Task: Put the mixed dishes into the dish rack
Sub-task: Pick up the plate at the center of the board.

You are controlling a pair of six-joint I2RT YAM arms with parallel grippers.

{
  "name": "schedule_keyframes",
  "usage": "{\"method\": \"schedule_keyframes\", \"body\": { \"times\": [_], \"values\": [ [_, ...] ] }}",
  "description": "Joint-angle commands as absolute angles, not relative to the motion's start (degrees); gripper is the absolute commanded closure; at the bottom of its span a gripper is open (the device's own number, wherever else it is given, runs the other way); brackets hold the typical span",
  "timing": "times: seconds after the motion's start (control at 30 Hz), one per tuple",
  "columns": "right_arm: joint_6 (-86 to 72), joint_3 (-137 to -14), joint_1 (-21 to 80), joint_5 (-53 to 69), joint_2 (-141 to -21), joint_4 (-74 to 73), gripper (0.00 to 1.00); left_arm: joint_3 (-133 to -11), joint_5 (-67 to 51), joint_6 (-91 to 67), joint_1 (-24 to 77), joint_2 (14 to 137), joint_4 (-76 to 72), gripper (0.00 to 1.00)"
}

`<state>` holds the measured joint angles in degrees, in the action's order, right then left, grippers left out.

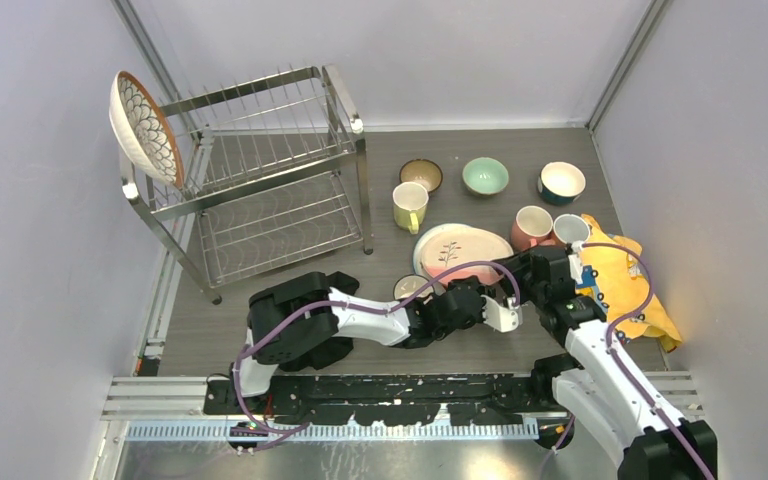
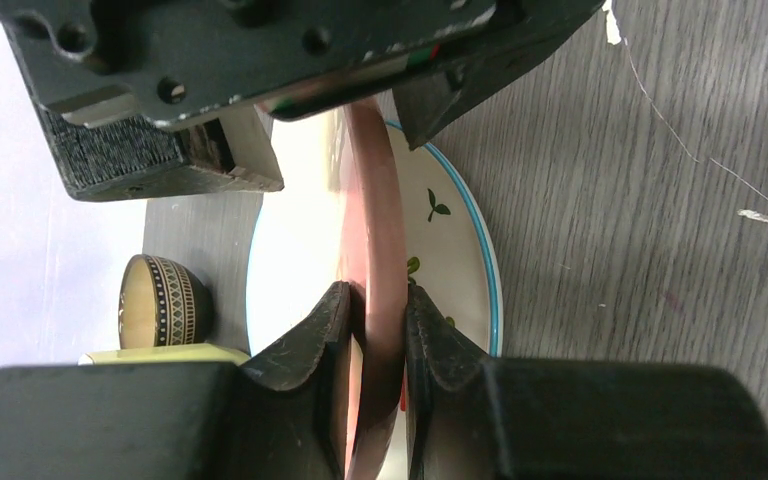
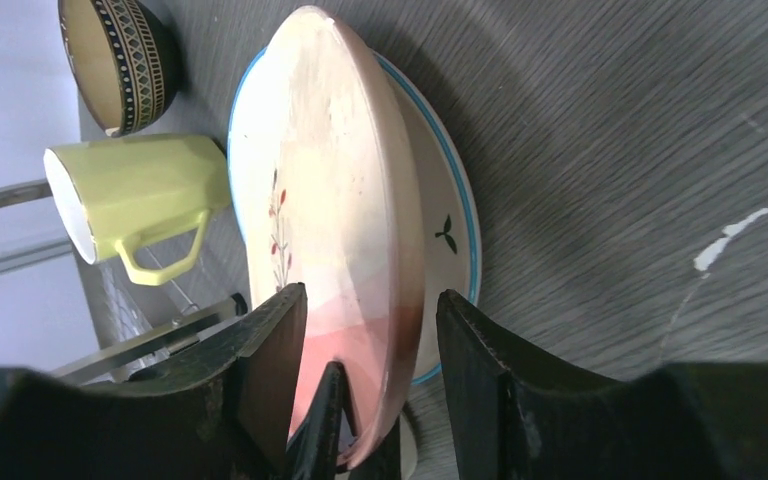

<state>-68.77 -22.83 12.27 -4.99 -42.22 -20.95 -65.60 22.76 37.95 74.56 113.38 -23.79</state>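
- Nearest the lens, left claw [image 2: 378,300]: pinched narrow on the rim of the pink plate [image 3: 330,180], one finger on each face.
- Right claw [image 3: 370,300]: spread wide, straddling that same rim, with a clear gap beside one finger.
- Pink plate: right of the dish rack [image 1: 260,178], off its near corner, tilted with the gripped edge lifted.
- Under it, flat on the table [image 1: 520,145]: blue-rimmed plate [image 3: 432,170] with small leaf marks.
- At the far-left end of the rack's top tier: scale-patterned plate [image 1: 145,125], standing on edge.
- Just right of the rack: yellow mug [image 1: 410,207] and brown bowl [image 1: 420,175].
- Farther right of the rack: green bowl [image 1: 485,177], blue bowl [image 1: 561,183], pink mug [image 1: 532,227], white mug [image 1: 570,230].
- Farthest right of the rack: crumpled yellow cloth [image 1: 630,285].
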Motion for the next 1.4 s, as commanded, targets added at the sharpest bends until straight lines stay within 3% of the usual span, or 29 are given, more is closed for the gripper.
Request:
{"method": "schedule_keyframes", "body": {
  "times": [0.0,0.17,0.53,0.8,1.1,1.37],
  "values": [
    [-74.4,-22.0,12.4,-3.0,-44.9,-13.5,0.44,-66.5,20.6,33.1,74.3,113.5,-25.5,0.89],
    [-77.8,-21.2,12.3,-1.7,-49.5,-7.5,0.47,-66.2,21.2,33.0,74.3,113.7,-26.1,0.9],
    [-79.7,-19.4,12.2,-4.0,-43.8,-6.3,0.82,-65.3,24.2,33.0,74.3,113.9,-28.5,0.84],
    [-81.8,-19.0,12.2,-4.7,-39.7,-6.7,0.91,-65.6,24.9,30.2,74.1,111.0,-26.4,0.66],
    [-83.1,-20.3,12.2,-4.4,-39.8,-4.4,0.97,-64.8,24.7,27.3,74.1,107.6,-22.1,0.36],
    [-83.4,-20.6,12.1,-4.5,-39.9,-3.4,0.97,-65.1,22.8,22.5,74.0,103.7,-17.0,0.26]
  ]
}}
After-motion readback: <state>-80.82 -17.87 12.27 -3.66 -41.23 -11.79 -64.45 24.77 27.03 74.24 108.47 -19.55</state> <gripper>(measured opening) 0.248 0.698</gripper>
